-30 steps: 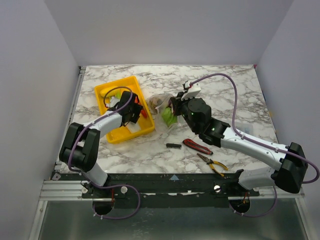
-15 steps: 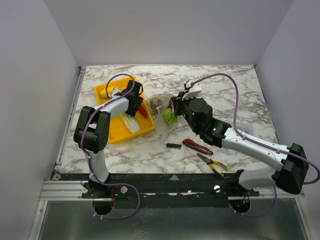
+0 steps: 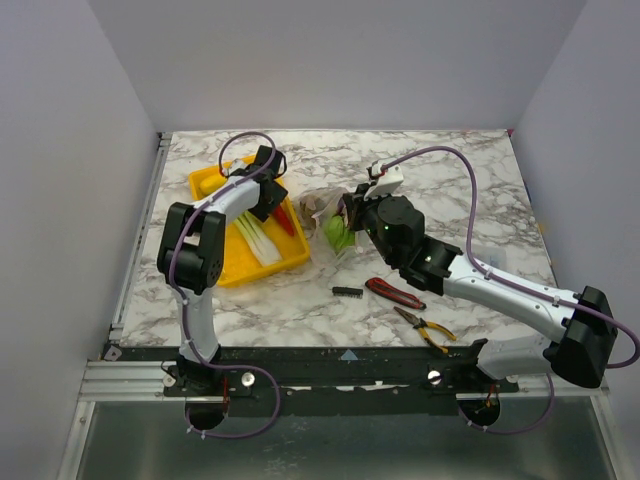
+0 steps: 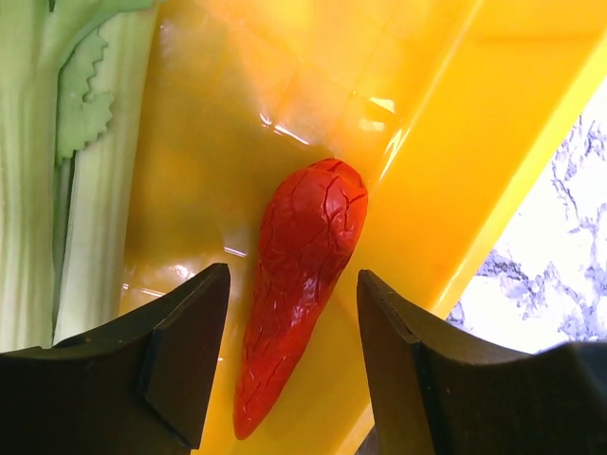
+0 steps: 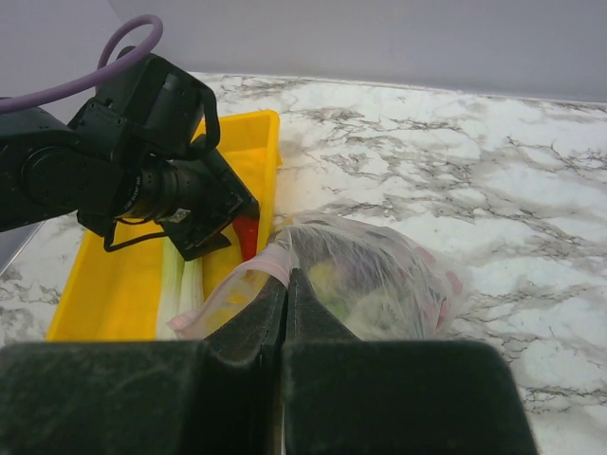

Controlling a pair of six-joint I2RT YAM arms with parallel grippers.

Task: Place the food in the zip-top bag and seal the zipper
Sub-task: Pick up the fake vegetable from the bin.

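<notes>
Left wrist view is showing the left gripper [image 4: 290, 313] hanging over the yellow tray [image 4: 474, 161] with its jaws spread, one dark finger at 9 o'clock and the other at 3 o'clock of a red pepper [image 4: 302, 265]. The pepper is lying flat on the tray floor, between the fingers and touching neither. Its long axis is running from the blunt end at about 1 o'clock to the pointed tip at 7 o'clock, so it is sitting a little skewed to the closing line. Its skin is looking glossy and finely cracked, hard moulded plastic by my judgement. Being tapered, it is likely to slide toward the thin end unless it is taken across the thick half. At 9 o'clock a pale green-white leek [image 4: 57, 190] is lying lengthwise, ribbed, with a serrated leaf. At 3 o'clock the tray's smooth wall is rising close beside the pepper, leaving that finger little room, with the marble table [image 4: 569, 265] beyond.

Right wrist view is showing the right gripper [image 5: 287, 294] with jaws pressed together, pinching the zip-top bag [image 5: 398, 256] at its mouth, where the pinkish zipper [image 5: 270, 258] is curling off toward 8 o'clock. The bag is thin, crinkly and clear, bulging with green and yellow food [image 5: 375, 308] at 2 o'clock of the fingertips. Top external view is placing the bag at 3 o'clock of the tray, just beside it, so the left arm is the nearer one to the pepper.
</notes>
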